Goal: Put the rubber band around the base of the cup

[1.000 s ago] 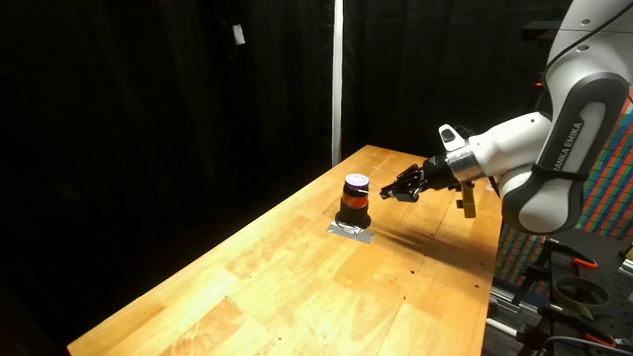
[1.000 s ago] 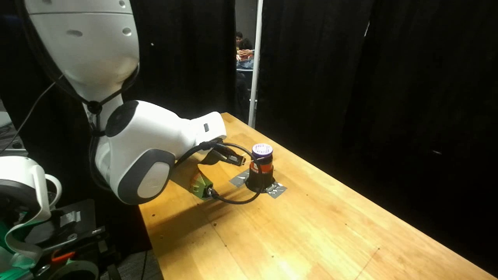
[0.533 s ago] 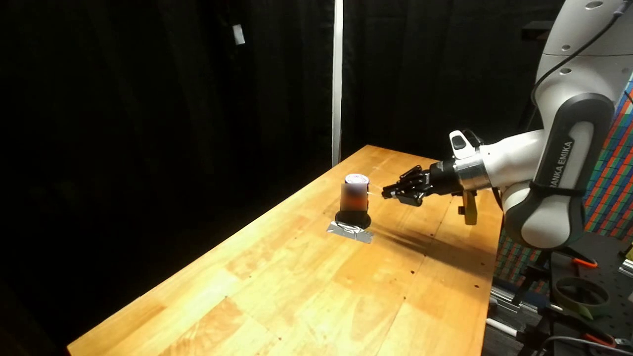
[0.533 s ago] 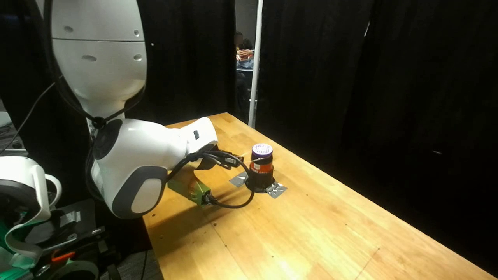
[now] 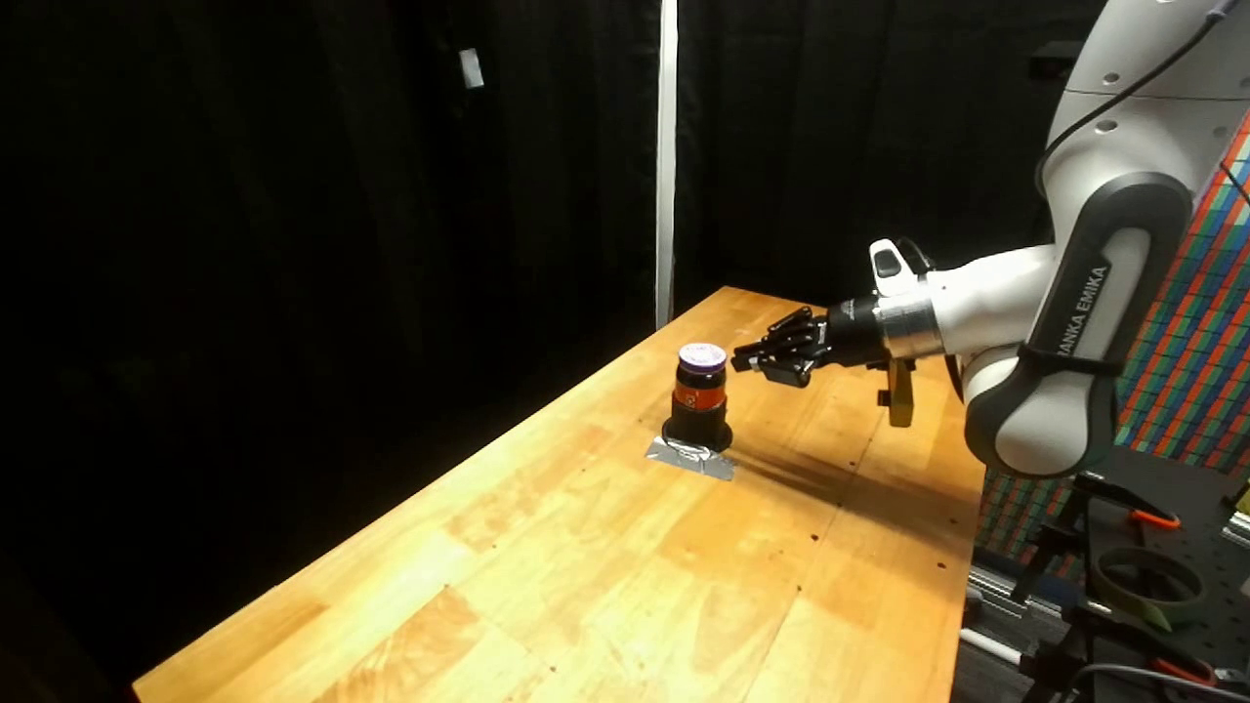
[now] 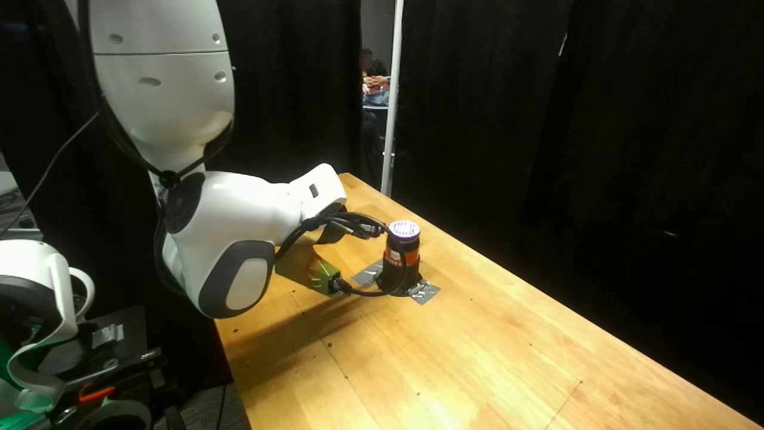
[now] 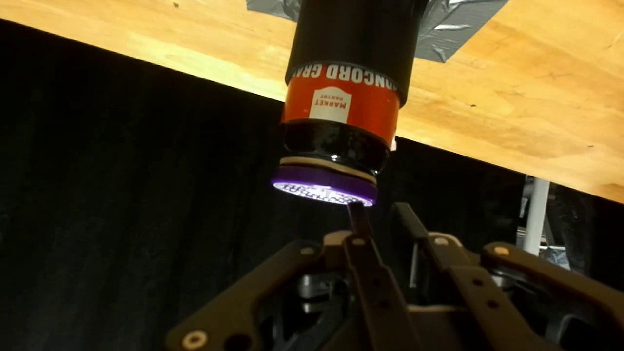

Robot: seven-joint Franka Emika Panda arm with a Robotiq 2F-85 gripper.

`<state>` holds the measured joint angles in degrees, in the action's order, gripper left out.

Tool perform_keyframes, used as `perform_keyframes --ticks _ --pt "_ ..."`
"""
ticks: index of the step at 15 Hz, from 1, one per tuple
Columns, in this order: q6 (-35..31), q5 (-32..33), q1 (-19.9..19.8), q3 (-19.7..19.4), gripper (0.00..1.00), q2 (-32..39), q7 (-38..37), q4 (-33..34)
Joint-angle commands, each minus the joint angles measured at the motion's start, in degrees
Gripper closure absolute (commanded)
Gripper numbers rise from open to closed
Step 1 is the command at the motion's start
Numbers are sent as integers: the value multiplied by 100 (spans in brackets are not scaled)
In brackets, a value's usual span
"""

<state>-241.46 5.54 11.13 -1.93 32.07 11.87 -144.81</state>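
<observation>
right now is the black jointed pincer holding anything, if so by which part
Nothing is held: the pincer stands open; the thin tan rubber band lies across the dark cylindrical jar, just below its round purple lid.

- wooden table (image 5: 586, 557) is taking up the lower middle of the frame in an exterior view, little dark holes dotting it
- silver tape (image 5: 698, 463) is lying on it around mid-frame, and it's peeking in along the top edge of the wrist view too
- black curtain (image 5: 322, 293) is hanging over basically the whole left side, with a white tag (image 5: 472, 68) showing upper left
- pale pole (image 5: 666, 156) is standing top center
- red/green/blue panel (image 5: 1211, 322) is poking out far right
- lower right, a dark shelf (image 5: 1191, 488) is carrying a greenish ring (image 5: 1184, 607) and something orange (image 5: 1157, 519)
- lower left in an exterior view, a white gadget (image 6: 30, 257) is sitting there, can't tell what
- a person (image 6: 376, 83) is showing upper middle, too small to make out
</observation>
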Motion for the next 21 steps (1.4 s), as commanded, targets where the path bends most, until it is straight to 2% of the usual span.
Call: perform_keyframes --ticks 1,2,4,8,11,14,15,16,17,19,20,21 --pt "-198 53 -133 120 81 41 100 -41" --pt "-170 38 -154 137 80 8 32 -203" --pt "627 -57 -160 139 80 -506 -41 -536" --pt "2540 -638 18 68 82 -1743 106 -1290" --pt "3985 -1212 229 -68 82 -2384 387 -1456" --pt "5494 -2119 715 -555 84 -2680 1191 -1247" --pt "6005 -2216 943 -909 83 -2868 1407 -1233" --pt "6502 -1965 1096 -1275 83 -2946 1396 -1124" --pt "6977 -1402 1229 -1693 83 -2964 1106 -972" --pt "7931 -236 1219 -2010 83 -3171 338 -650" --pt "8401 244 1167 -2041 83 -3352 -17 -510" --pt "8855 506 300 -1205 83 -3534 -176 -352"
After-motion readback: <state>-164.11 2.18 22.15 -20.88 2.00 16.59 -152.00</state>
